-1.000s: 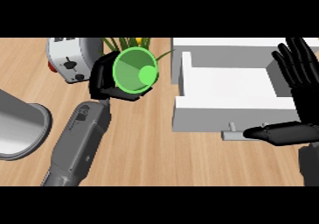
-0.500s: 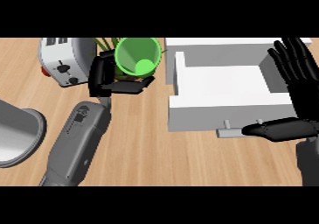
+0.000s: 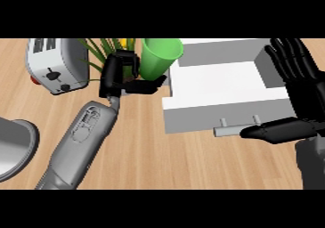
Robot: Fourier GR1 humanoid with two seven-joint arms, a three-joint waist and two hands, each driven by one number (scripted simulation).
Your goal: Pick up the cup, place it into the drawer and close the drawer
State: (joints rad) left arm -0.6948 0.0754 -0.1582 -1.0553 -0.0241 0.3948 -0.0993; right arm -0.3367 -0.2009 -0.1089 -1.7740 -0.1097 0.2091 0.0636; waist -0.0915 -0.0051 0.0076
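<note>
A bright green cup (image 3: 158, 58) is held upright in my left hand (image 3: 122, 75), whose fingers and thumb curl round its lower part. The cup hangs just left of the open white drawer (image 3: 221, 82), touching or almost touching its left wall. The drawer's grey bar handle (image 3: 237, 130) faces me at the front. My right hand (image 3: 299, 84) stands open at the drawer's right side, fingers straight and pointing up, thumb stretched out near the handle.
A white toaster (image 3: 56, 64) stands at the back left. A green plant (image 3: 112, 46) rises behind my left hand. A grey round pot or pan (image 3: 10, 151) sits at the left edge. Bare wooden counter lies in front of the drawer.
My left hand has carried the cup rightward to the drawer's left wall and turned it from tilted toward me to upright. The right hand has barely moved.
</note>
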